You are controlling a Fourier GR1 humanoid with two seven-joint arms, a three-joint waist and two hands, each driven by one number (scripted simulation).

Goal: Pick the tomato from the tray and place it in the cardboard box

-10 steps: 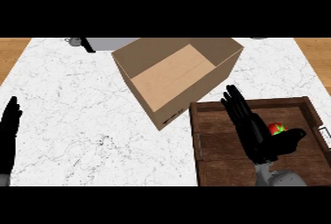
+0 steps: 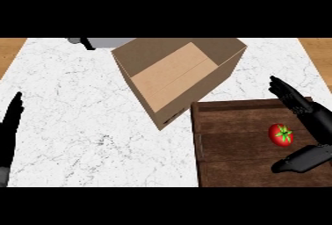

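Observation:
A red tomato [image 2: 281,134] with a green stem lies on the dark wooden tray [image 2: 233,145] at the lower right. My right hand [image 2: 304,112] is open just to the right of the tomato, fingers stretched up past the tray's far edge and thumb [image 2: 298,160] spread below the tomato; it does not hold it. The open cardboard box [image 2: 178,72] stands tilted behind the tray's left corner, its inside showing. My left hand [image 2: 9,127] rests open at the left edge, fingers up.
A grey object with a black handle [image 2: 97,42] lies at the counter's far edge, behind the box. White marble counter [image 2: 77,110] spreads to the left of the box and tray. Wood floor shows at both upper corners.
My right hand has moved right, from over the tomato to its right side, so the whole tomato now shows. The left hand stays put.

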